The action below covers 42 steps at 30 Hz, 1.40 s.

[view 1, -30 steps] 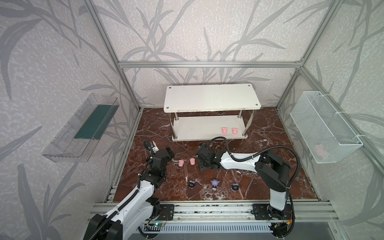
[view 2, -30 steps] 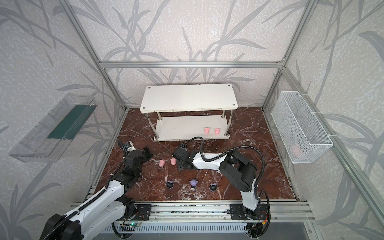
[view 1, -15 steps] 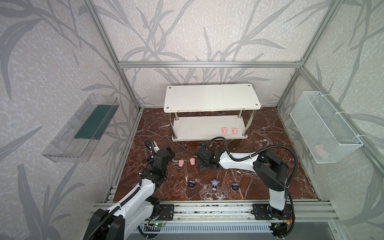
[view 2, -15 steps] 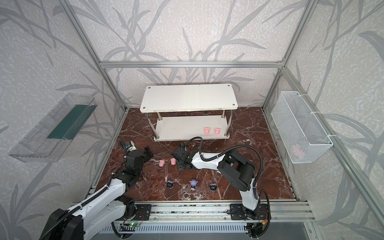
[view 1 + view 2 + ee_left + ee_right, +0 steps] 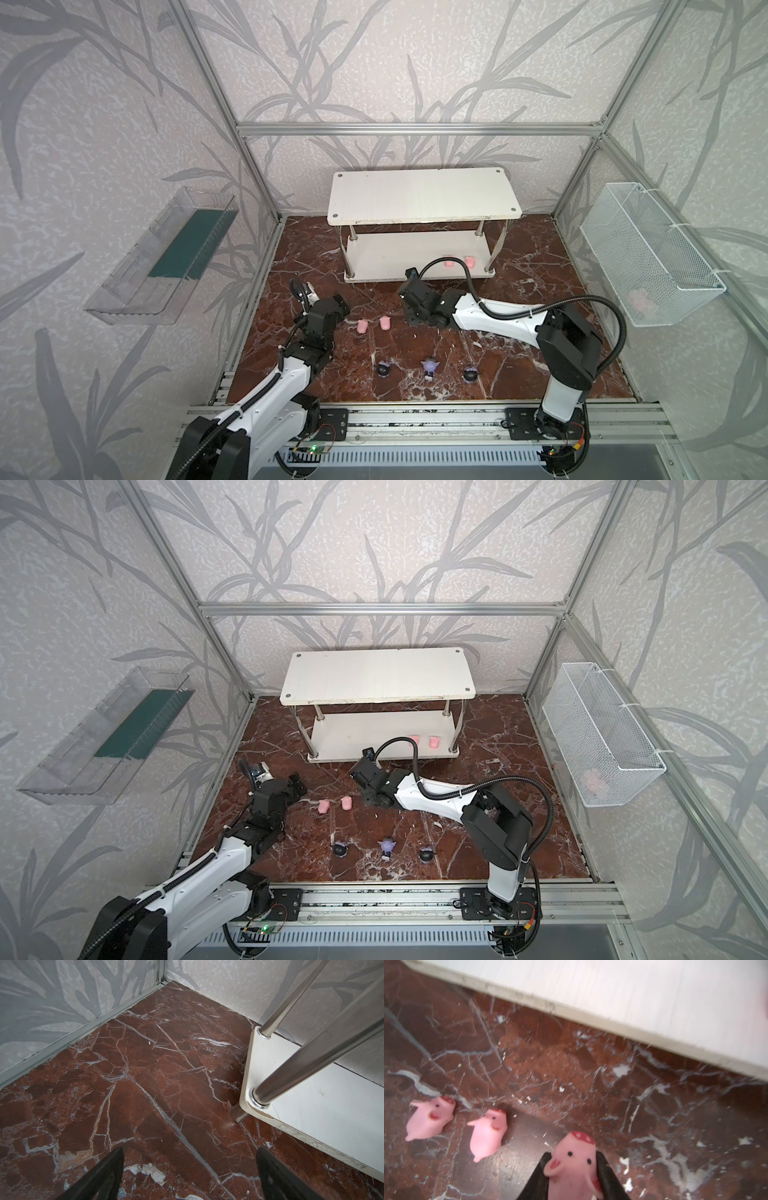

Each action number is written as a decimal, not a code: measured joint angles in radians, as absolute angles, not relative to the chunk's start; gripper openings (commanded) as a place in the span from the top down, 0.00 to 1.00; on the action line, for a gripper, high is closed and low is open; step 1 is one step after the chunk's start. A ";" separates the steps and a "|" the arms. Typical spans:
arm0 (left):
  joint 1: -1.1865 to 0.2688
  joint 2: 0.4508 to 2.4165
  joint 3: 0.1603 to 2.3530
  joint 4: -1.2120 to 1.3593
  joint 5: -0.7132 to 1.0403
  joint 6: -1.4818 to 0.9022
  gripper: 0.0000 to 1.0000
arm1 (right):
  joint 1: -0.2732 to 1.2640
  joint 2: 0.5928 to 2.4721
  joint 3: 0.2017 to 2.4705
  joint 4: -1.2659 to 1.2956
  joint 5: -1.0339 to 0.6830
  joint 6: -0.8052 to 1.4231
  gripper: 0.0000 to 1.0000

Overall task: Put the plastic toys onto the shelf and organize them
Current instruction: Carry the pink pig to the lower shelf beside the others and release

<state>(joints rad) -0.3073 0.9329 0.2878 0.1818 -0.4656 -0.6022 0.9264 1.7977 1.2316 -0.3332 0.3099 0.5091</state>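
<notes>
The right end effector (image 5: 571, 1157) pinches the pink piglet (image 5: 574, 1169) across its flanks, probably light, stiff and slippery, though blur hides detail; the left end effector (image 5: 190, 1155) gapes wide.

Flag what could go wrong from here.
1. Right gripper pinches the held pig at its tips; it may slip or twist in transit.
2. Two loose pigs lie on the floor close by; a swing could scatter them.
3. The arm's cable arcs beside the placed pigs on the lower tier; it might sweep them off.
</notes>
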 measured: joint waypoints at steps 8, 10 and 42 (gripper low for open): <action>-0.307 0.933 0.288 0.182 -0.466 -0.602 0.03 | 0.753 1.793 1.279 -0.276 0.289 0.395 0.65; -0.307 0.933 0.288 0.182 -0.466 -0.602 0.03 | 0.730 1.799 1.295 -0.268 0.286 0.373 0.65; -0.296 0.959 0.288 0.189 -0.466 -0.596 0.03 | 0.607 2.035 1.512 -0.249 0.234 0.281 0.64</action>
